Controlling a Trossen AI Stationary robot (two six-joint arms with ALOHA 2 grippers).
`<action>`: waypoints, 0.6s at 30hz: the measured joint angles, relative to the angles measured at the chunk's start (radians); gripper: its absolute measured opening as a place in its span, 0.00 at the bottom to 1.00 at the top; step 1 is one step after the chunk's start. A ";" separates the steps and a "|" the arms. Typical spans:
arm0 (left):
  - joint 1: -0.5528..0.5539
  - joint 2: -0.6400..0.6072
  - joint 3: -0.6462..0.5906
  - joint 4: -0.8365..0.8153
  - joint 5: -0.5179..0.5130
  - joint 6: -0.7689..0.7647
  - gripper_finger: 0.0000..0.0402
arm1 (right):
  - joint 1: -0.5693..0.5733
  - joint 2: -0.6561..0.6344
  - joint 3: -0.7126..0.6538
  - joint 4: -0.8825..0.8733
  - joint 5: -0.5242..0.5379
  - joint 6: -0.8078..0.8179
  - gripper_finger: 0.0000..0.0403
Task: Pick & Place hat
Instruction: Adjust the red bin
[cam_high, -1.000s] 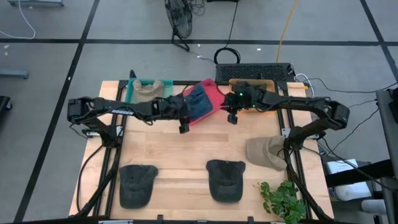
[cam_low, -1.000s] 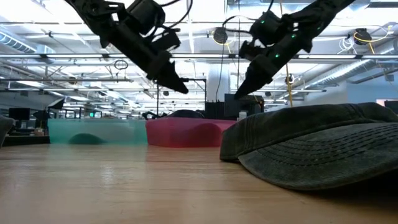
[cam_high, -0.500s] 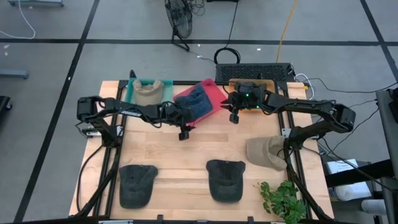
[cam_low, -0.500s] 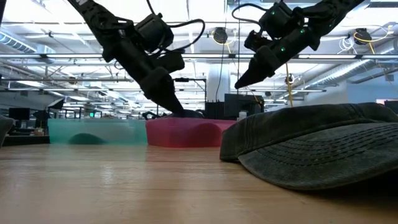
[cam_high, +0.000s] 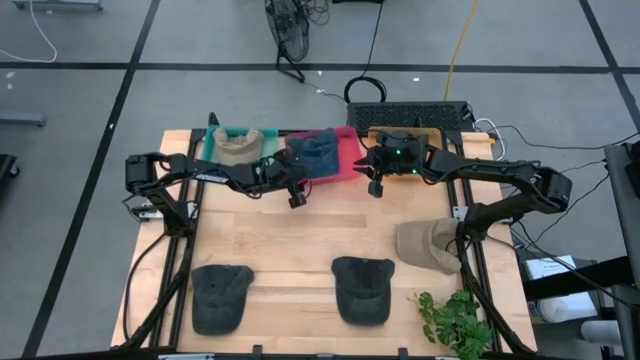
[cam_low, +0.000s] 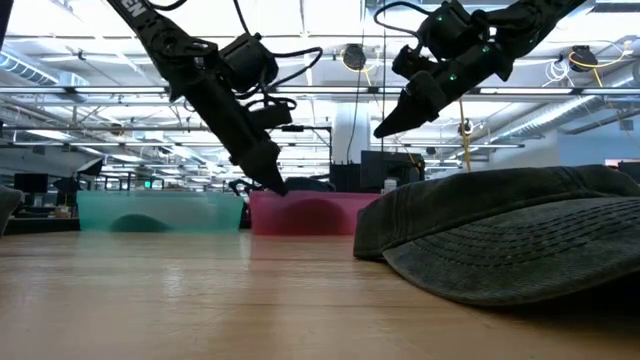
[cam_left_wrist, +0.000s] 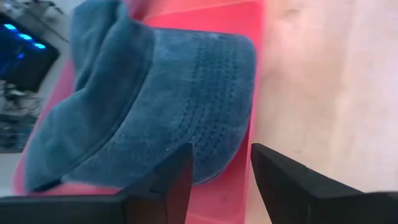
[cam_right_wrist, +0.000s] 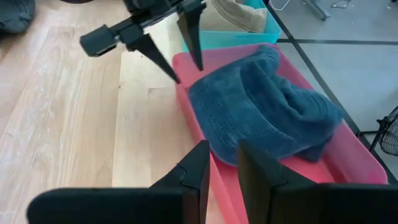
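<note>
Place: industrial lab hall | ceiling trusses (cam_low: 300, 92) with strip lights; grey taped floor (cam_high: 80, 110) — loose cables (cam_high: 460, 45)

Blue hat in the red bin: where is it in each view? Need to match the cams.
High view: blue hat at the table's far edge, centre, inside the red bin.
Low view: hidden behind the bin's near wall; hat not visible.
Left wrist view: fills the frame's left half, just beyond the left end effector.
Right wrist view: centre right, beyond the right end effector.
Shared landmark: the red bin.
</note>
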 joint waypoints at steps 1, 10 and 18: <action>0.002 0.000 0.000 0.004 -0.013 0.000 0.44 | 0.000 0.000 0.000 0.000 0.000 0.000 0.14; 0.032 0.000 0.000 0.025 -0.132 -0.006 0.44 | 0.000 0.000 0.000 0.000 0.000 0.005 0.14; 0.062 0.000 0.000 0.026 -0.156 -0.048 0.44 | 0.000 0.000 0.000 0.000 0.000 0.016 0.14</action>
